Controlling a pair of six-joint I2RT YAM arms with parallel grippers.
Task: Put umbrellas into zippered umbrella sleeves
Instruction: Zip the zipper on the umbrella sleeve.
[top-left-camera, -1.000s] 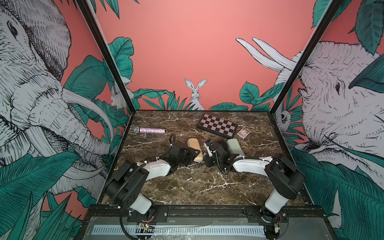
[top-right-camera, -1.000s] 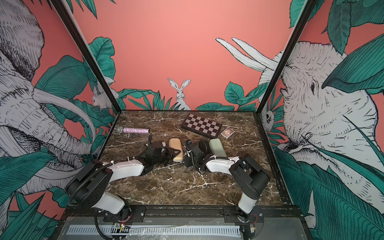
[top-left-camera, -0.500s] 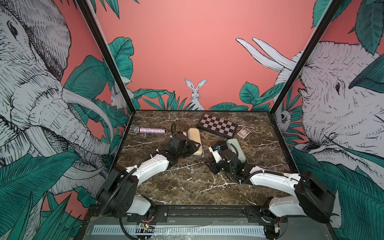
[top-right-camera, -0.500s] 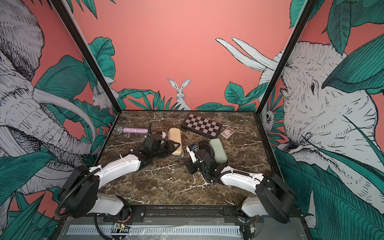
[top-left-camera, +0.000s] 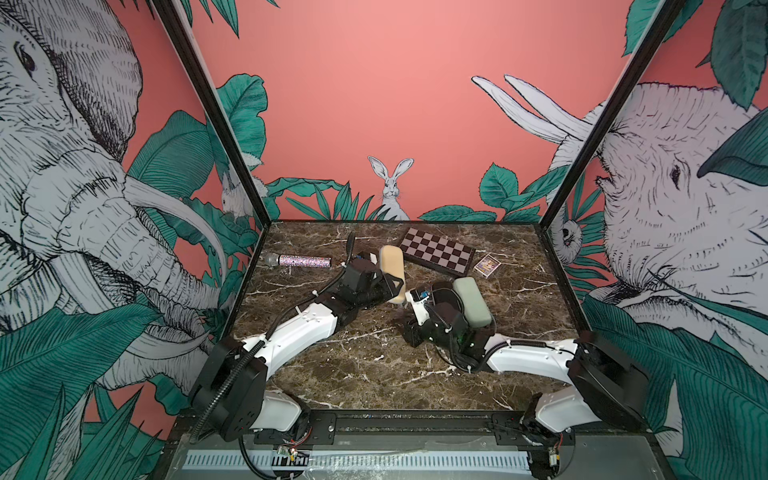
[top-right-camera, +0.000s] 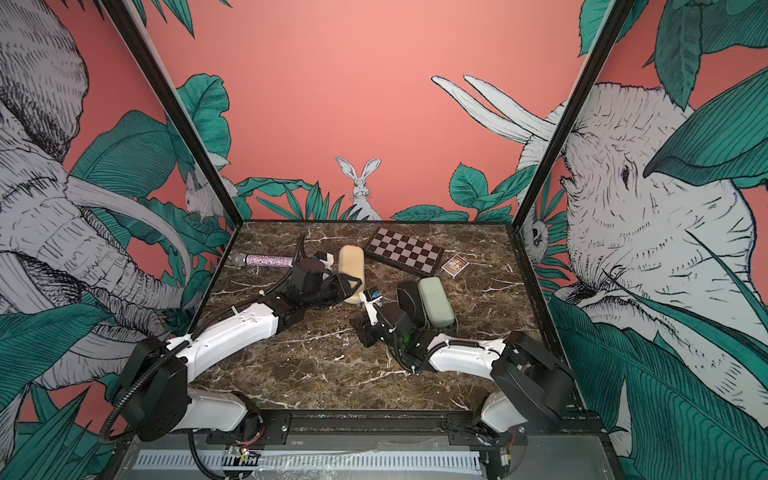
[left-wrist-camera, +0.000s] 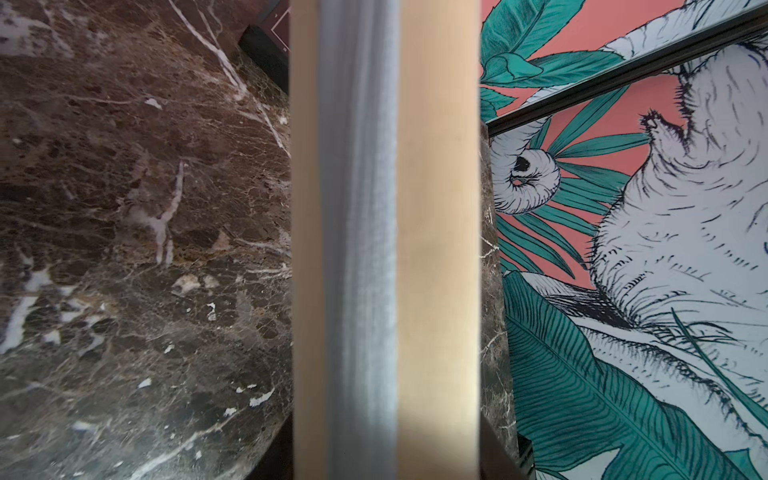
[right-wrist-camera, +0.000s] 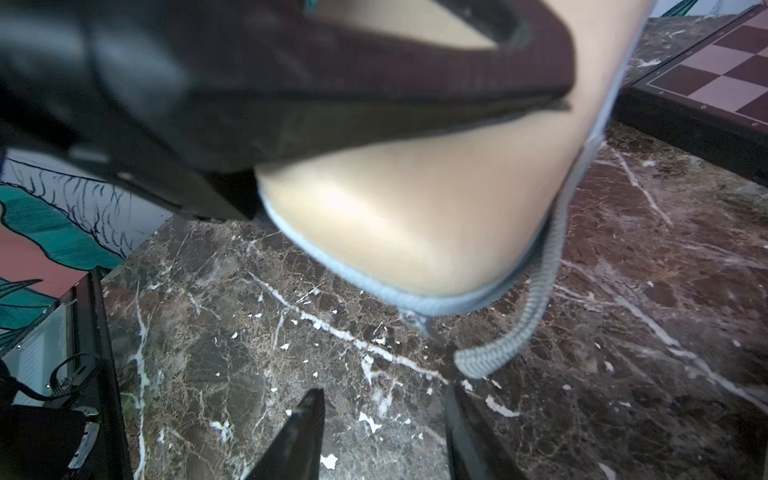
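Sleeves three: beige (top-right-camera: 351, 266), black (top-right-camera: 409, 297), mint (top-right-camera: 434, 301); chessboard (top-right-camera: 405, 251) one; microphone (top-right-camera: 268, 261) one

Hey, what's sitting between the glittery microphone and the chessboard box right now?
The beige sleeve, gripped by the left tool, sits between them; both top views show it.

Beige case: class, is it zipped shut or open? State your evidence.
Shut. In the left wrist view the beige case shows both halves meeting along a grey zip band with no gap.
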